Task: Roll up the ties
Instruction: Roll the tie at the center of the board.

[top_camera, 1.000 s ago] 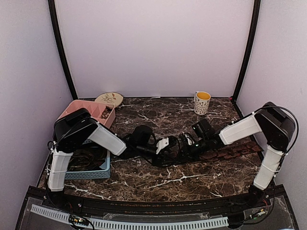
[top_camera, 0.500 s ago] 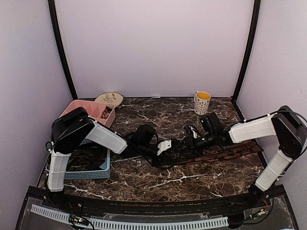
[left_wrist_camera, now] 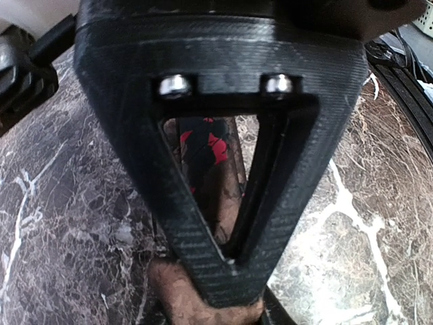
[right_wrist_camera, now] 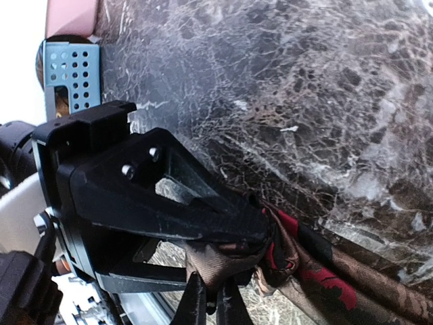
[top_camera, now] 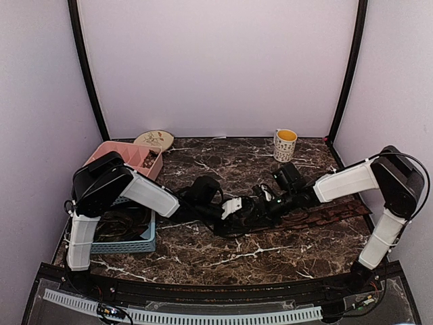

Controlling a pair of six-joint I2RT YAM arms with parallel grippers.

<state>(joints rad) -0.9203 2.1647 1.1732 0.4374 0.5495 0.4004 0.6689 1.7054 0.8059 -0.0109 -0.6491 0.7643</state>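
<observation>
One of the ties (top_camera: 318,217), reddish-brown with red and black patches, lies as a long strip across the marble table toward the right. Its left end is bunched up between the two grippers at mid-table. My left gripper (top_camera: 235,206) is shut on that bunch. In the left wrist view the right gripper's black finger (left_wrist_camera: 203,223) fills the frame, with the tie (left_wrist_camera: 206,145) showing through its window. My right gripper (top_camera: 260,203) faces it closely. In the right wrist view the right gripper (right_wrist_camera: 213,308) is shut on a brown fold of the tie (right_wrist_camera: 325,277).
A white mug with a yellow inside (top_camera: 285,144) stands at the back right. A pink compartment tray (top_camera: 128,157) and a pale plate (top_camera: 154,139) sit at the back left. A blue-grey perforated basket (top_camera: 125,240) stands under the left arm.
Half a second ago the right gripper had opened and drawn back to the right. It has since returned to the left gripper and shut on the tie's bunched end. The left arm barely moved.
</observation>
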